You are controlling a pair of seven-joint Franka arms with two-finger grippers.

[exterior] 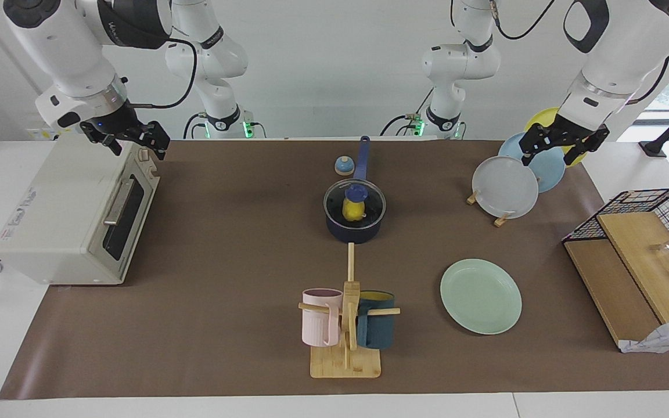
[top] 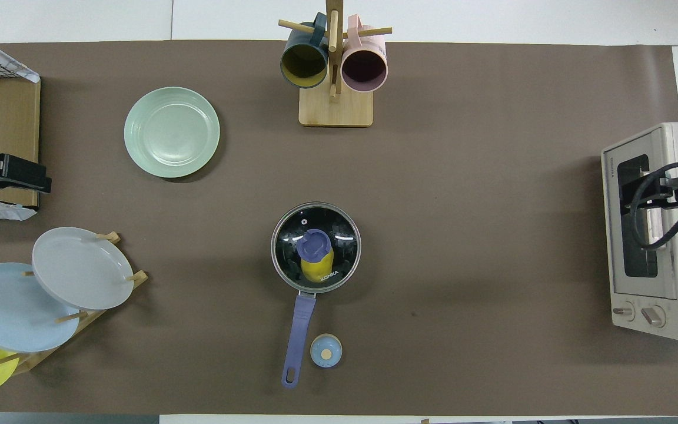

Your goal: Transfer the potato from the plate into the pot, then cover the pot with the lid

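Two steps, both seemingly finished already. Potato (exterior: 353, 212) inside the pot (exterior: 353, 233) at the centre of the frame, sealed under the lid (exterior: 358, 194) resting level on the rim; plate (exterior: 481, 296) bare, lower in the facing view, toward the left arm's end of the tabletop (exterior: 224, 261). Left end effector (exterior: 555, 152) at upper right of the facing view, over the rack of plates (exterior: 504, 187), carrying nothing; right end effector (exterior: 137, 142) at upper left, over the toaster oven (exterior: 73, 215), likewise carrying nothing; both stand fully open. Probably nothing left to call for beyond waiting clear of the pot. "KONKA" legible in white on the lid's glass in the overhead view; red-marked warning label on the oven too small to read.
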